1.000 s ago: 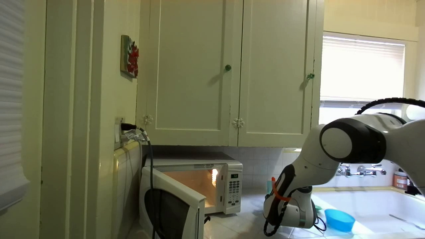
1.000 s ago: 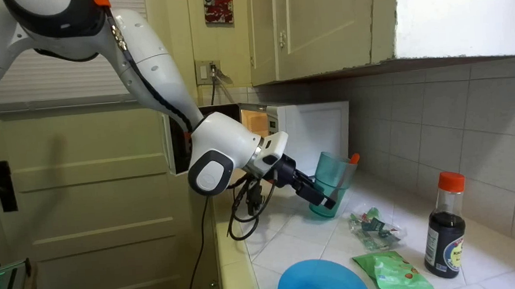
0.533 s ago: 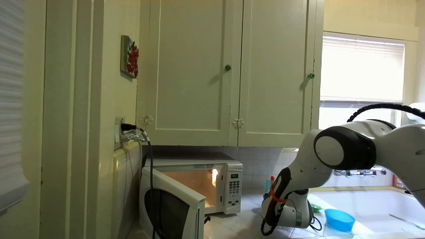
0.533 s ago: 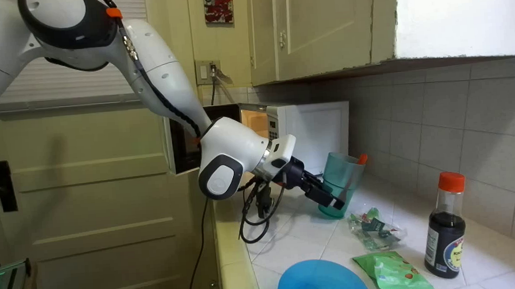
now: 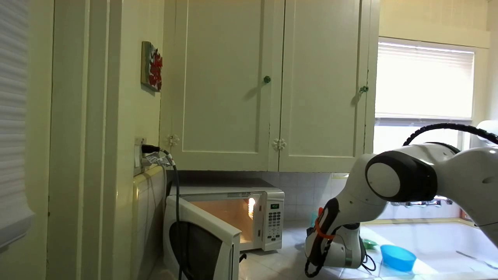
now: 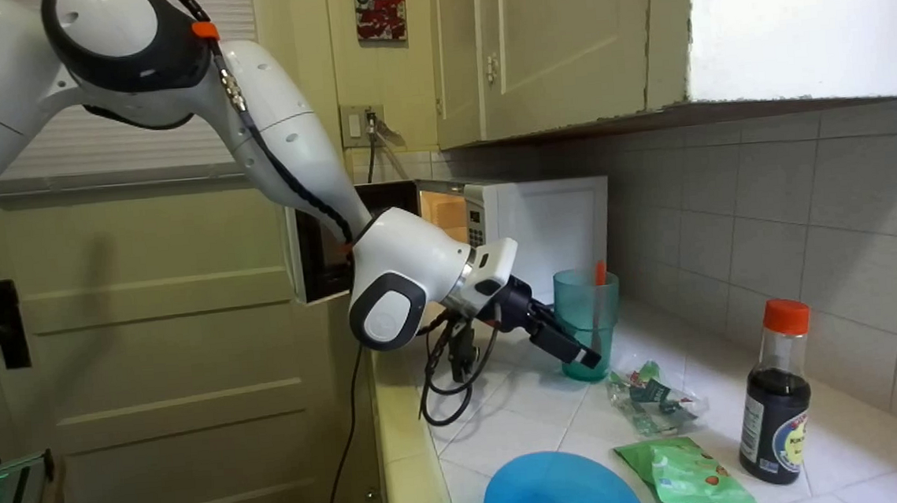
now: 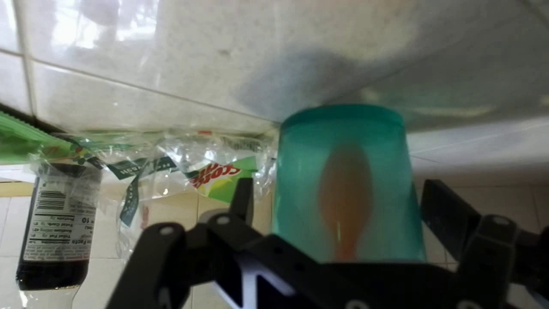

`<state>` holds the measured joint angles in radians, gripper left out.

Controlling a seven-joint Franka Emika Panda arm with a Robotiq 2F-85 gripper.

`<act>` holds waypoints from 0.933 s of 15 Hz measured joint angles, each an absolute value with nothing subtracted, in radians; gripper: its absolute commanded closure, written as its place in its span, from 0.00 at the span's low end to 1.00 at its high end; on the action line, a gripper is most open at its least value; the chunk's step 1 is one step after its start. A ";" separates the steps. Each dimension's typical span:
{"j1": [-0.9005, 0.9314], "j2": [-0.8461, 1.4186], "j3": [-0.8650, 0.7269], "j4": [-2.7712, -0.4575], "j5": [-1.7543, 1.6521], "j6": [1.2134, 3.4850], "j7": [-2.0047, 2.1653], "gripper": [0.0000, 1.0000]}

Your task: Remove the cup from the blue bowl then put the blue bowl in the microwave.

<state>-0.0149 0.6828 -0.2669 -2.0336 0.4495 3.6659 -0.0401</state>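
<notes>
The teal translucent cup (image 6: 578, 298) stands upright on the counter with an orange spoon in it. It fills the middle of the wrist view (image 7: 300, 184). My gripper (image 7: 341, 197) is open around the cup, one finger on each side. A gap shows at the left finger; the right finger is very close to the cup. In an exterior view the fingertips (image 6: 586, 358) are low beside the cup. The blue bowl (image 6: 560, 492) stands empty on the counter, apart from the cup; it also shows by the sink (image 5: 398, 258). The microwave (image 5: 274, 221) has its door (image 5: 202, 241) open and its inside lit.
A clear plastic bag (image 6: 656, 403), a green packet (image 6: 685, 475) and a red-capped dark bottle (image 6: 775, 402) lie or stand on the counter near the bowl. Upper cabinets (image 5: 233, 85) hang above. A sink (image 5: 439, 241) is beside the bowl. A cord hangs before the microwave door.
The arm has lowered and shifted slightly toward the tiled wall. The cup was tilted in the gripper and now stands upright on the counter; the fingers have let go of it.
</notes>
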 measured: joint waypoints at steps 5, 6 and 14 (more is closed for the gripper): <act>0.002 0.689 -0.273 -2.039 0.468 3.666 -0.042 0.00; 0.010 0.687 -0.280 -2.045 0.482 3.666 -0.044 0.00; 0.145 0.539 -0.428 -2.241 0.611 3.644 -0.218 0.00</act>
